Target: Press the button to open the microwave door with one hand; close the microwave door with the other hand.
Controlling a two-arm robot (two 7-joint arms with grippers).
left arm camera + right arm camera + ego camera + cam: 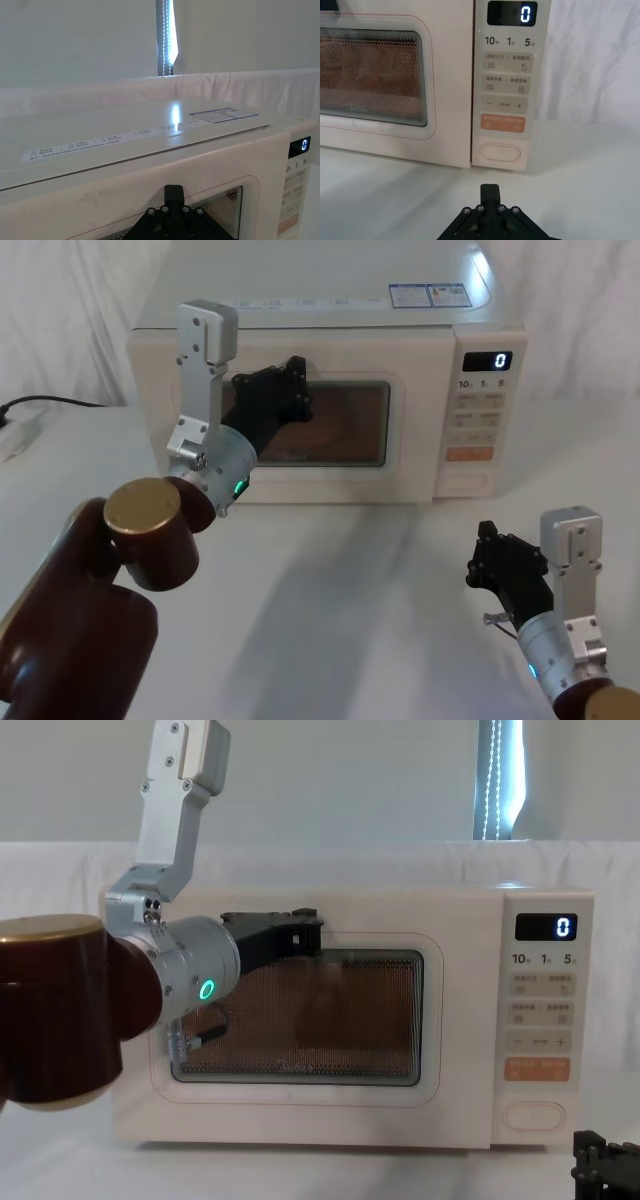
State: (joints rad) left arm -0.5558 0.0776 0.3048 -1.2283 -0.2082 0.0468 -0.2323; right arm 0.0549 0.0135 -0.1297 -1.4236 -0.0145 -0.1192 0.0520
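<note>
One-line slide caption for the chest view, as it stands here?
Left gripper held against the upper left of the slightly open microwave door; right gripper low, below the button.

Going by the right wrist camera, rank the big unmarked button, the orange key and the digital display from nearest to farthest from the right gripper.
Measured from the right gripper, low in front of the control panel:
1. The button, at the panel's bottom, just ahead of the gripper.
2. The orange key, directly above the button.
3. The digital display, at the panel's top, farthest.
</note>
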